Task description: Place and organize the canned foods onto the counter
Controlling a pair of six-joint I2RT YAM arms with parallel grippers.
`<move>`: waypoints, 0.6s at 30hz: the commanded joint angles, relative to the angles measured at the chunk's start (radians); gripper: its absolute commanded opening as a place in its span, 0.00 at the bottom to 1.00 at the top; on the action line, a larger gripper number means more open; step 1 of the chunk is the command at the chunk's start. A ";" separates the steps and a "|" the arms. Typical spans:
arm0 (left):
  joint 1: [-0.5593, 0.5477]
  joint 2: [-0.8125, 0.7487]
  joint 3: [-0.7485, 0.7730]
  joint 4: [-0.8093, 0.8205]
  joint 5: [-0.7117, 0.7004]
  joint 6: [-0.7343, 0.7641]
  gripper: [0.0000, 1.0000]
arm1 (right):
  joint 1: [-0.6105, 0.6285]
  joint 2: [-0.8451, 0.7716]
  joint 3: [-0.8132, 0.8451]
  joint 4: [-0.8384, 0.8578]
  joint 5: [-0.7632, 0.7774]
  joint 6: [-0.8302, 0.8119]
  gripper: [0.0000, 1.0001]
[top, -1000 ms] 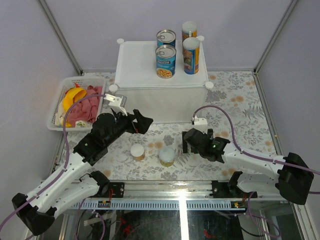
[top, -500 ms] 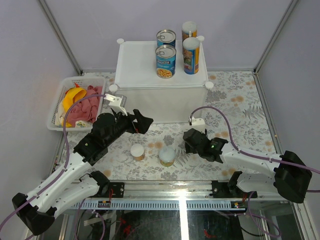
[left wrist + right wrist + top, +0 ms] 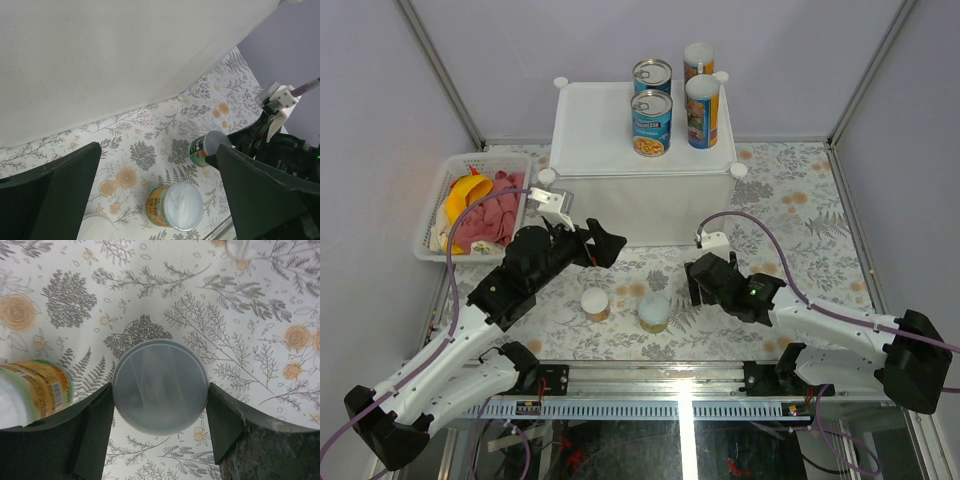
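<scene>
The counter [image 3: 595,130] is a white box at the back; its side wall fills the top of the left wrist view [image 3: 125,60]. On it stand two blue cans [image 3: 652,122] and two tall canisters [image 3: 701,110]. My right gripper [image 3: 703,283] [image 3: 160,410] is shut on a small green-labelled, pale-lidded can [image 3: 160,386] [image 3: 207,148] on the floral table, with both fingers touching its sides. A yellow-labelled jar [image 3: 655,312] [image 3: 175,205] and a smaller white-lidded jar [image 3: 595,303] stand to its left. My left gripper [image 3: 605,245] [image 3: 157,155] hangs open above them and holds nothing.
A white mesh basket [image 3: 435,215] with a yellow cloth and a pink cloth [image 3: 488,215] sits at the left. Enclosure walls close in the sides and back. A metal rail [image 3: 650,405] runs along the near edge.
My right gripper's fingers have closed onto the small can's sides and its wrist has shifted slightly. The left arm and the cans on the counter have not moved.
</scene>
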 commanded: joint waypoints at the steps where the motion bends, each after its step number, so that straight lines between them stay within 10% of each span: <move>1: -0.005 -0.014 -0.003 0.000 -0.014 0.004 1.00 | -0.005 -0.039 0.137 0.021 0.015 -0.088 0.14; 18: -0.006 -0.067 0.048 -0.001 -0.185 0.003 1.00 | 0.022 0.028 0.570 -0.083 -0.091 -0.264 0.11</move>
